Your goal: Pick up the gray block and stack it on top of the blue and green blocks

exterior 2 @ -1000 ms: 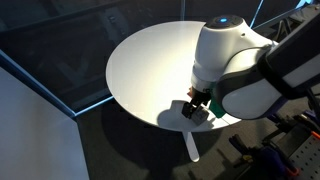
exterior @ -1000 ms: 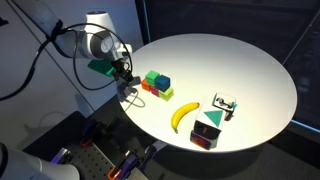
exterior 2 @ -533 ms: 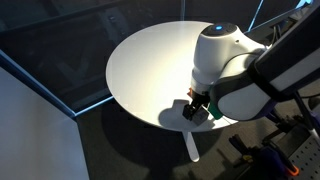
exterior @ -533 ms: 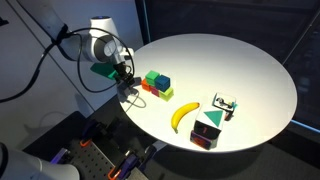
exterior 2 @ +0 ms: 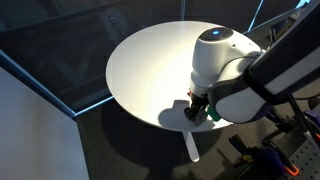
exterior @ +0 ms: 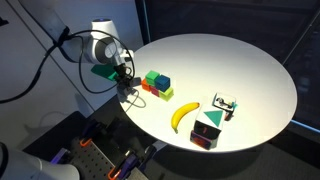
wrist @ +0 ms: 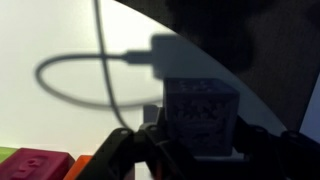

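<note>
In the wrist view the gray block (wrist: 200,105) stands on the white table near its curved edge. My gripper (wrist: 200,138) is closing on it, with a dark finger (wrist: 140,150) at each of its sides. In an exterior view my gripper (exterior: 128,88) is low at the table's rim, a short way from the green block (exterior: 153,77) and the blue block (exterior: 163,83); the gray block is hidden there by the fingers. In the exterior view from the arm's side, the arm covers the blocks.
Red (exterior: 149,88) and yellow (exterior: 165,94) blocks lie against the green and blue ones. A banana (exterior: 183,115), a dark box with a green triangle (exterior: 208,130) and a small white-and-black gadget (exterior: 224,105) sit further along the round white table (exterior: 240,60). The table edge is right beside the gripper.
The fingers have closed in on the gray block. The arm has moved down a little.
</note>
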Controlling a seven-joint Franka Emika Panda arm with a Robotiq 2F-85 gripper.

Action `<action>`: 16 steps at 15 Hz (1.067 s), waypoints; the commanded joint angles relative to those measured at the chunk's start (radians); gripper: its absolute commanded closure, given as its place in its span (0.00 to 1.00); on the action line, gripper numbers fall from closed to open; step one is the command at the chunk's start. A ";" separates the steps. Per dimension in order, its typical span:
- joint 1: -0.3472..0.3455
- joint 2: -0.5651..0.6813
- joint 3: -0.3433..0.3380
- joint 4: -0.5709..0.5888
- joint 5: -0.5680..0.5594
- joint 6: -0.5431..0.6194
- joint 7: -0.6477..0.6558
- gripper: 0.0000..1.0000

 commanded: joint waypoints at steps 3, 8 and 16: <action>0.029 -0.029 -0.008 0.014 0.007 -0.060 0.002 0.71; 0.035 -0.084 -0.004 0.014 0.001 -0.146 0.011 0.74; 0.014 -0.211 0.011 0.006 -0.009 -0.269 0.018 0.74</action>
